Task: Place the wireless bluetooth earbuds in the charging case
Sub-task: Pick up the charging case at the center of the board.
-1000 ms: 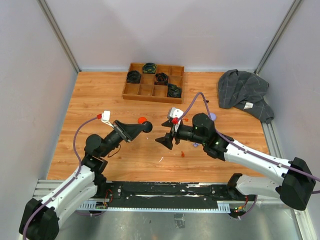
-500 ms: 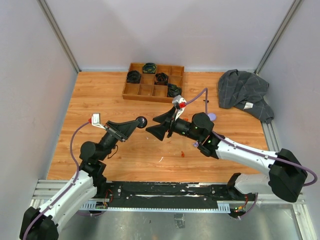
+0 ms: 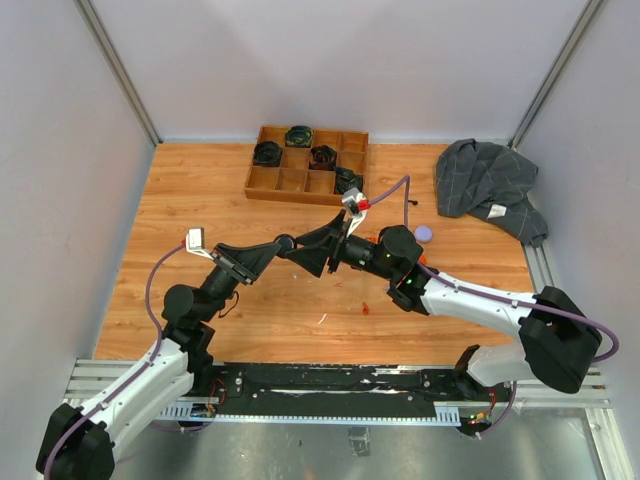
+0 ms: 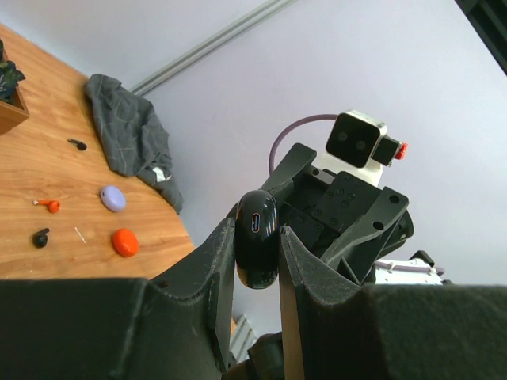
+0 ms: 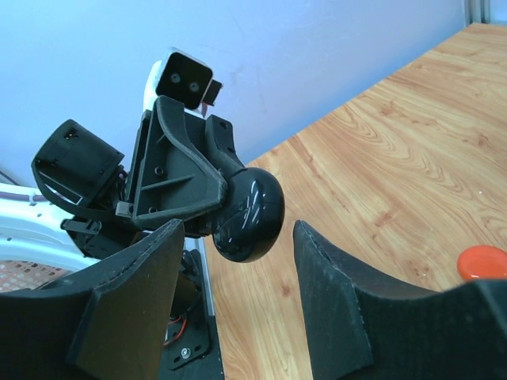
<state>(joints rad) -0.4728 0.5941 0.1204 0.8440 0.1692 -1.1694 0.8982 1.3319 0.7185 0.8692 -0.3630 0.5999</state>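
Observation:
My left gripper point(image 3: 283, 243) is shut on a glossy black round charging case point(image 4: 257, 249) and holds it above the table. The case is closed, with its port facing the left wrist camera. My right gripper point(image 3: 303, 249) is open, with one finger on each side of that case point(image 5: 249, 215), not touching it. On the table lie a tiny orange earbud point(image 4: 51, 205), a black earbud point(image 4: 40, 237) and another black one point(image 4: 77, 145). The orange earbud also shows in the top view point(image 3: 365, 308).
A lavender puck case point(image 4: 112, 198) and an orange puck case point(image 4: 124, 241) lie on the wood. A wooden compartment tray point(image 3: 262, 182) with dark items stands at the back. A grey cloth point(image 3: 485, 180) lies at the back right. A white sliver point(image 3: 322, 319) lies near the front.
My right gripper has swung left and up, and its open fingers now straddle the black case. My left gripper has kept hold of the case and shifted slightly.

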